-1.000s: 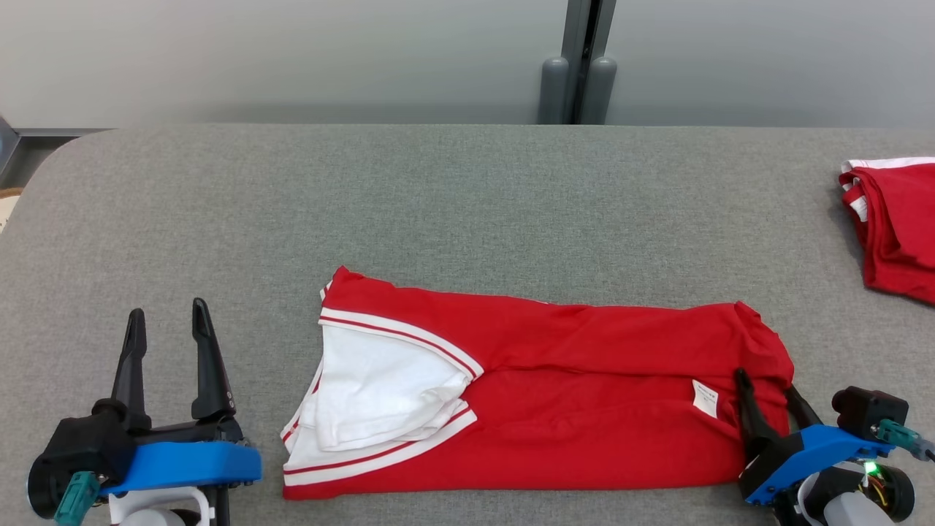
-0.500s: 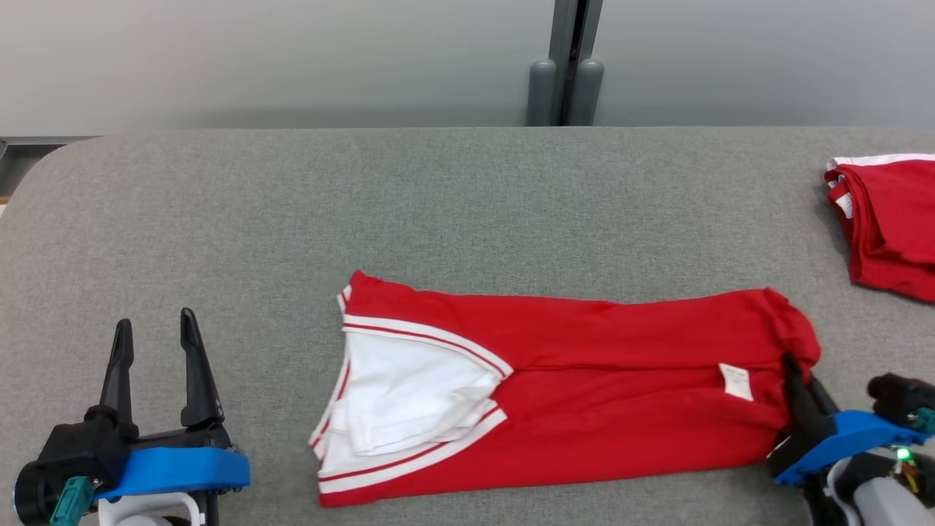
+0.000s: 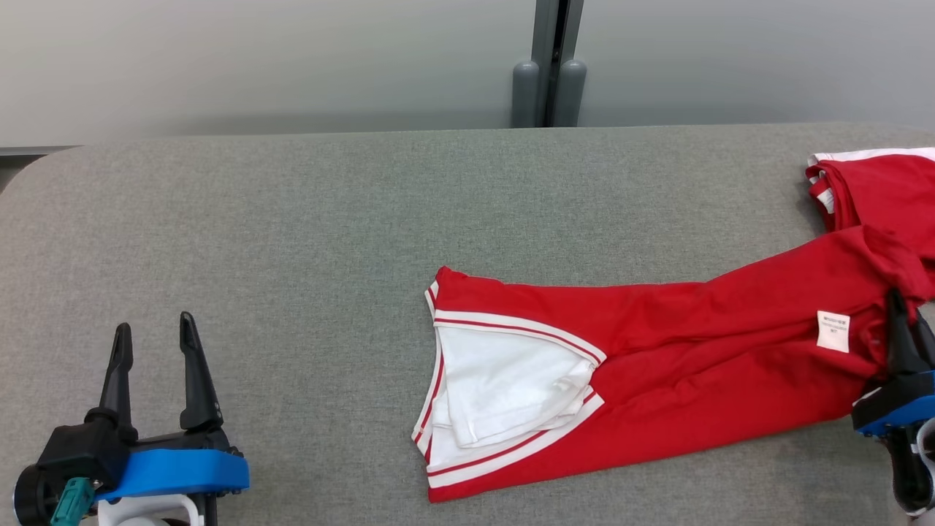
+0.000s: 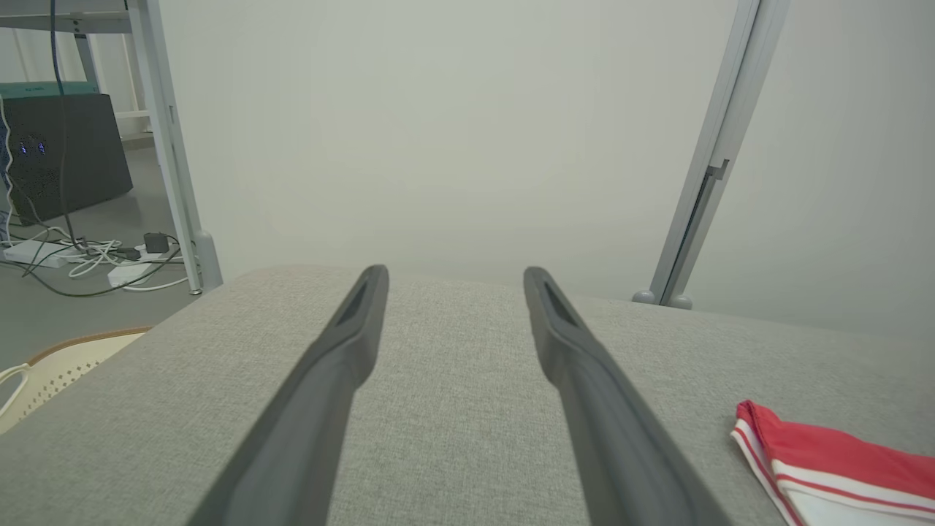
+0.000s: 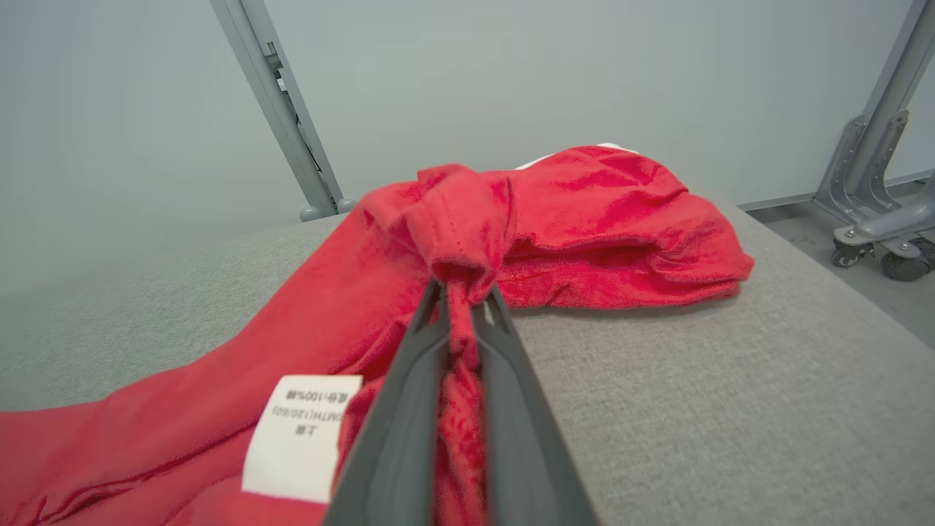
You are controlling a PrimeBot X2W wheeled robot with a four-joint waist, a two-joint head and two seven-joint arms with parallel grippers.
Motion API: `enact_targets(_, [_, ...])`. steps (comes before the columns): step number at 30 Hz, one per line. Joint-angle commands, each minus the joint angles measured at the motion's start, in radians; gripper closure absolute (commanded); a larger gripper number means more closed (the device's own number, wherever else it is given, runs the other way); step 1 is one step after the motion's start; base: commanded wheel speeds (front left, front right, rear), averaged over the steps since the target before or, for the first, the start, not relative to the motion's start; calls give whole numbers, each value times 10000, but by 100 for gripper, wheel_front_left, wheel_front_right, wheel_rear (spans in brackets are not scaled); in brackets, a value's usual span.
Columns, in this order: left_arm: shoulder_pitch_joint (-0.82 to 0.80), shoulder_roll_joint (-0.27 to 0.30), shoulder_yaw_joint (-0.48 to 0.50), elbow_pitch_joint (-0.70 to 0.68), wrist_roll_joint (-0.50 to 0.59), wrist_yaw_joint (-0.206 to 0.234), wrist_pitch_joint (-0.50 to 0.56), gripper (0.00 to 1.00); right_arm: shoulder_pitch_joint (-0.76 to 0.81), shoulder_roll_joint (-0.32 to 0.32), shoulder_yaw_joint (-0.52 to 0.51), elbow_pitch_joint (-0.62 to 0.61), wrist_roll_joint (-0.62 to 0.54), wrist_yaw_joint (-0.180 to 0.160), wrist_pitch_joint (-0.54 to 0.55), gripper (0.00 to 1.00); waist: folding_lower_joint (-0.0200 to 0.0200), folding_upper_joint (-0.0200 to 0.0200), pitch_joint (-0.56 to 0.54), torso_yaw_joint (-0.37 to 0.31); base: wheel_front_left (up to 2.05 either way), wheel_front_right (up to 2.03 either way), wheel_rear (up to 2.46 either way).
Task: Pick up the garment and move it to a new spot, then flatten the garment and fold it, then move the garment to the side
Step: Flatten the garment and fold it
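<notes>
Red shirt (image 3: 657, 380) is lying on the grey table (image 3: 292, 219); right gripper (image 3: 904, 310) is pinching its end, left gripper (image 3: 153, 325) is sitting with fingers apart.

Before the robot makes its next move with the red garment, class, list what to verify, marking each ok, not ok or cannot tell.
1. Right tool shut on a bunched end of the garment: ok.
2. Left tool open, apart from the cloth: ok.
3. Garment flat: not ok, creased along its length.
4. Gripped end apart from the other red garment: cannot tell; they meet in the head view.
5. Bare table beside the garment: ok.
</notes>
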Motion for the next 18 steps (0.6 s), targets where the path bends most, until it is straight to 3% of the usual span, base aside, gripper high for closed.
enact_targets(1, [-10, -21, -64, 24, -27, 43, -43, 0, 67, 172, 77, -292, -102, 1, -42, 100, 0, 0, -28, -19, 0, 0, 0])
enact_targets(9, [60, -20, -119, 79, -54, 61, -43, 0, 485, 928, 742, -1867, -473, 1, 235, 100, 0, 0, -141, 44, 0, 0, 0])
enact_targets(18, [44, -21, -287, 109, -80, 88, -43, 0, 586, 2015, 2277, -3152, -698, 1, 912, 100, 0, 0, -83, 197, 0, 0, 0])
